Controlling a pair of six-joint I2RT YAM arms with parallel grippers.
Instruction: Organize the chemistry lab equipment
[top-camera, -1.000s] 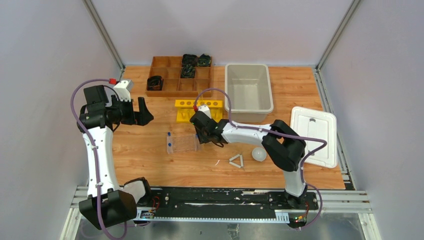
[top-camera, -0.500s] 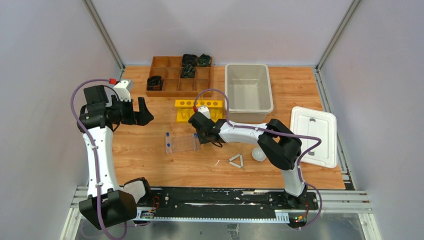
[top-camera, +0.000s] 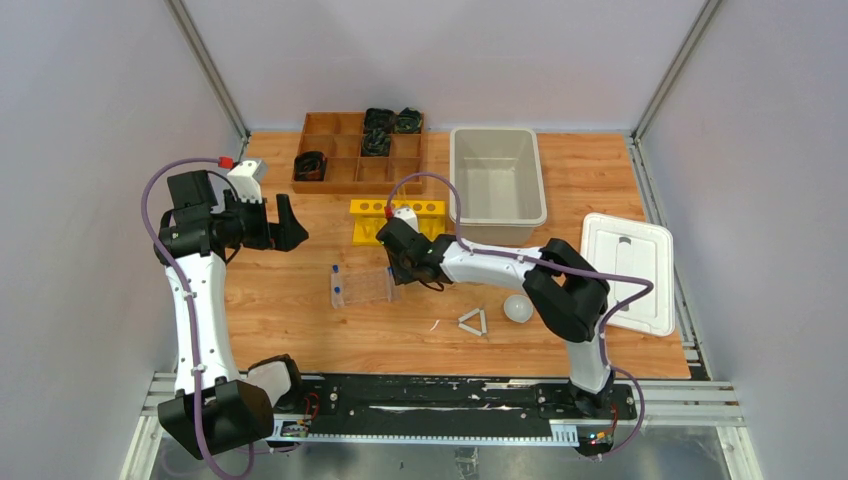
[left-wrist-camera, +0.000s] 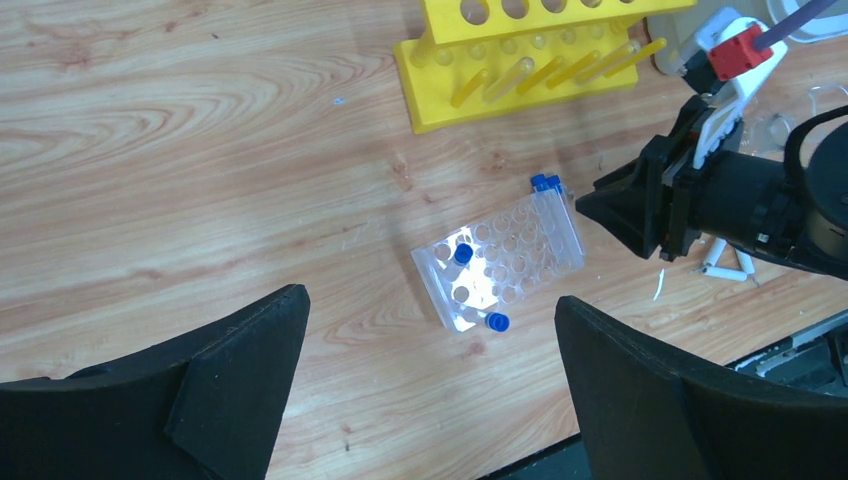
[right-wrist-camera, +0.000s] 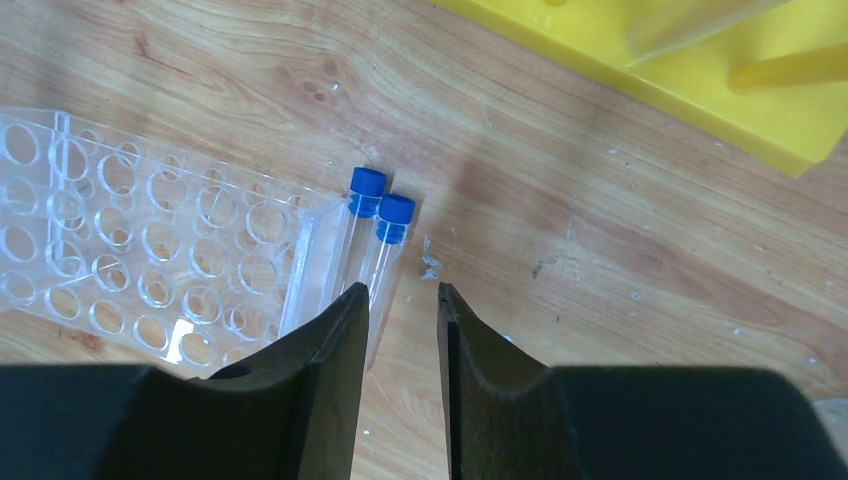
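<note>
Against the three-o'clock edge of a clear plastic rack of round wells, seen from the right wrist, two slim blue-capped tubes lie side by side on the grained wooden tabletop, caps toward twelve o'clock. The right end effector hangs over their lower ends, its black fingers narrowly parted over bare wood. Two more capped tubes stand in wells. At one o'clock stands a yellow holed rack. The left end effector gapes wide, holding nothing.
</note>
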